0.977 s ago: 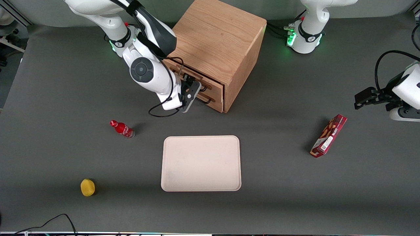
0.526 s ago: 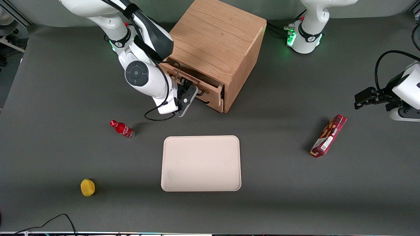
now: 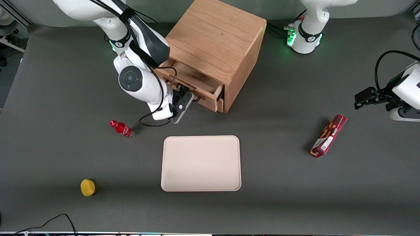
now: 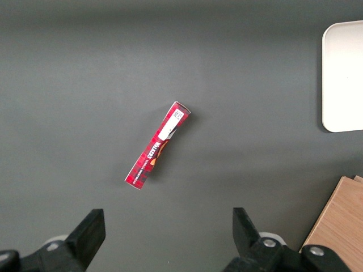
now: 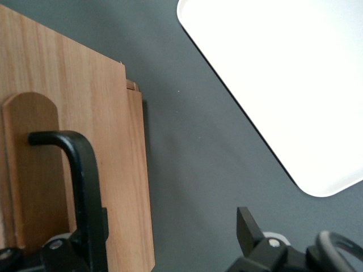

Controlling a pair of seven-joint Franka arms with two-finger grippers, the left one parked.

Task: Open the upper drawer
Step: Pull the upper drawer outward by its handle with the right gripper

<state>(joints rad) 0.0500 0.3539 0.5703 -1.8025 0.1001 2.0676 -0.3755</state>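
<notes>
- Since the earlier frames, the upper drawer (image 3: 192, 80) has slid further out of the wooden cabinet (image 3: 216, 42), and its inside floor now shows in the front view; the working arm has drawn toward the front camera with it.
- The gripper (image 3: 181, 95) sits at the drawer's front, right at the black wire handle (image 5: 85, 187).
- In the right wrist view the handle's bar runs beside one finger (image 5: 54, 255), with the other finger (image 5: 249, 229) well apart from it, so the jaws stand wide around the bar rather than pinched on it.
- The lower drawer (image 3: 219, 105) stays in the cabinet beneath the upper one.
- A beige tray (image 3: 200, 163) lies nearer the front camera than the cabinet.
- A red bottle (image 3: 122, 128) lies near the gripper, toward the working arm's end.
- A red box (image 3: 328, 135) lies toward the parked arm's end.
</notes>
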